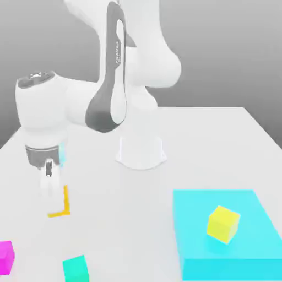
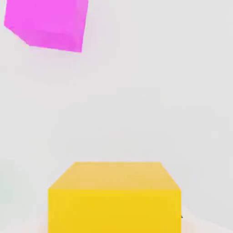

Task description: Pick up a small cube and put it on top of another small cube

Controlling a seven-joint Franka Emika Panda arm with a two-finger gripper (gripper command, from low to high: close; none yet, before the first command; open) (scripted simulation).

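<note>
Closest to the lens, the small amber cube (image 2: 113,198) sits clenched in my tool (image 1: 50,179); grasp done, next I lift and carry toward the teal cube (image 1: 75,269), lower left.

Small amber cube (image 2: 113,198), upright, square-on, near the exterior view's left table edge.

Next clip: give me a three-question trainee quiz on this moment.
1. True or false: the lemon cube sits on the cyan block.
2. The pincer is shut on which cube? A amber; B lemon; C magenta.
3. What colour is the cube at the exterior view's lower left edge?
Key: 1 true; 2 A; 3 magenta.
</note>
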